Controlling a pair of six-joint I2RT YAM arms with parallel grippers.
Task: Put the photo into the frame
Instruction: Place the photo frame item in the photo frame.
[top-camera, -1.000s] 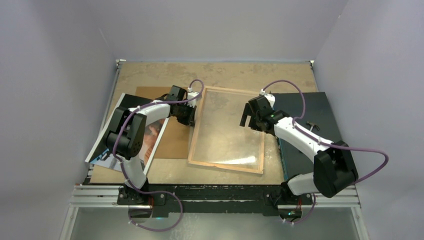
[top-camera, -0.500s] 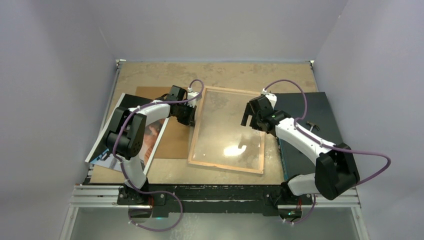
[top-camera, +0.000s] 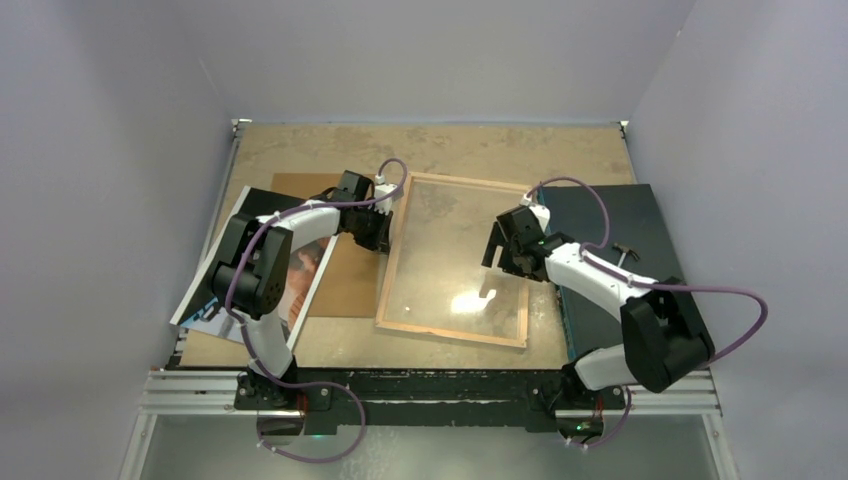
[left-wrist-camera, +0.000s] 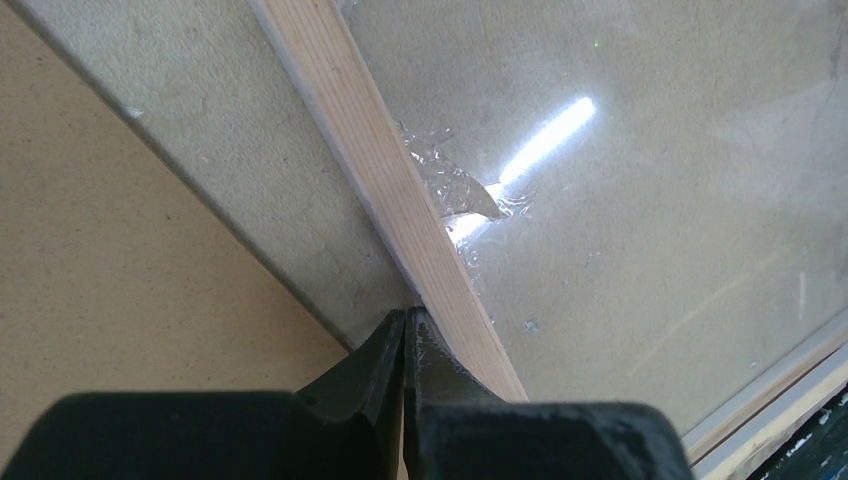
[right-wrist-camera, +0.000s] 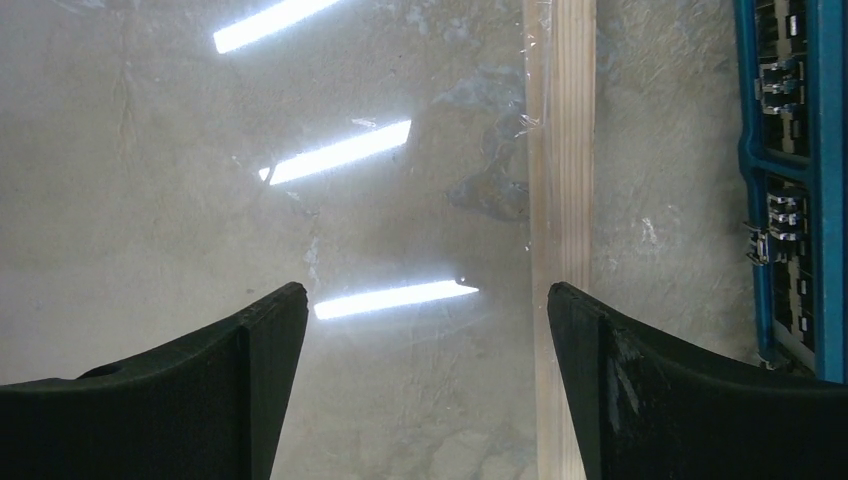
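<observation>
With only the left one touching the frame (top-camera: 450, 333), two arms work at the middle of the table (top-camera: 420, 150). The frame lies wood back up, with a clear sheet (top-camera: 450, 250) seated inside its rails. The left tool (top-camera: 379, 242) is pinched shut on nothing, and in its wrist view the tip (left-wrist-camera: 405, 325) rests against the outer edge of the frame's left rail (left-wrist-camera: 390, 190). The right tool (top-camera: 496, 250) hangs wide open above the opposite rail (right-wrist-camera: 560, 150), which runs forward between its fingers, close to the right one.

The photo (top-camera: 308, 268) lies picture side up behind and to the left of the left tool, under that arm. It partly overlaps a brown backing board (top-camera: 350, 285) and is not held by either tool. Its long axis slants from the table's near left edge up toward the left tool. The frame's long axis runs straight ahead of both tools, tipped slightly off square with the table. A dark mat (top-camera: 610, 210) sits to the right of the right tool.

The step in hand appears to be squaring and steadying the frame, with the photo not yet fetched. The next move likely calls for lifting the print by an edge, turning it face down and lining it up with the opening.
</observation>
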